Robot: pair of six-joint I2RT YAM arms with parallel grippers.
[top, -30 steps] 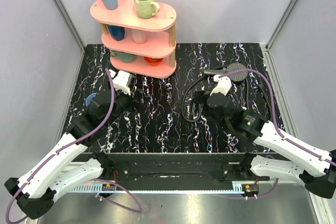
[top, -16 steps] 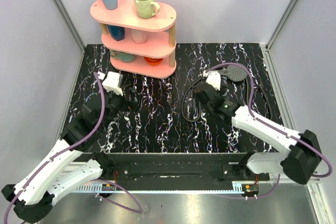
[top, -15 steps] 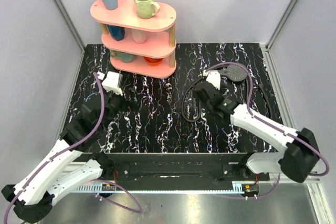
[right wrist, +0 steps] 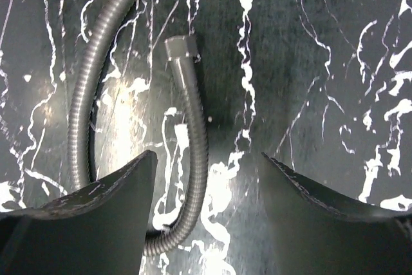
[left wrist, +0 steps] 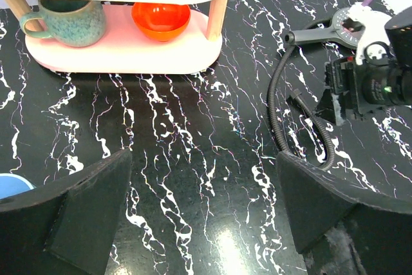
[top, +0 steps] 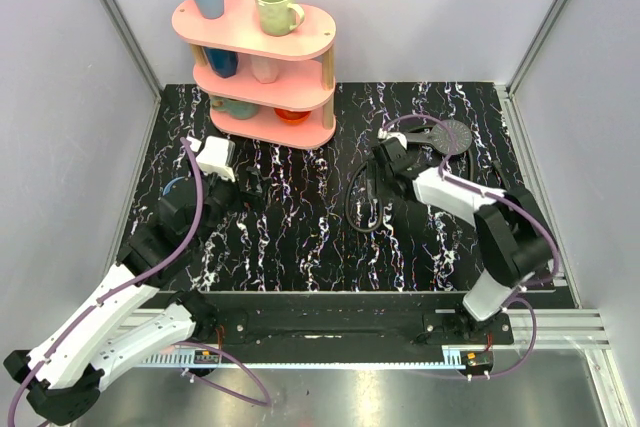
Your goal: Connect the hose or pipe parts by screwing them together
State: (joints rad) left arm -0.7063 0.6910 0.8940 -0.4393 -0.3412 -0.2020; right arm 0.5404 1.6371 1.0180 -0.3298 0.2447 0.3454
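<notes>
The black hose (top: 352, 209) lies in a loop on the marbled table right of centre. Its hex-nut end (right wrist: 180, 47) and ribbed length (right wrist: 195, 152) show in the right wrist view. My right gripper (right wrist: 207, 158) hangs open low over it, with the hose running between the jaws nearer the left finger (right wrist: 96, 210); no grip shows. The shower head (top: 455, 135) lies behind, grey face up, its dark handle (left wrist: 310, 34) pointing left. My left gripper (left wrist: 205, 159) is open over bare table at the left (top: 248, 187), far from both parts.
A pink three-tier shelf (top: 300, 39) with cups stands at the back left; its lowest tier holds a green mug (left wrist: 67, 20) and an orange bowl (left wrist: 161, 18). A blue cup (top: 172, 188) sits beside the left arm. Purple cables trail along both arms.
My right arm has swung forward and left, bringing its gripper down over the hose end, and its jaws have narrowed. The left arm has barely shifted.
</notes>
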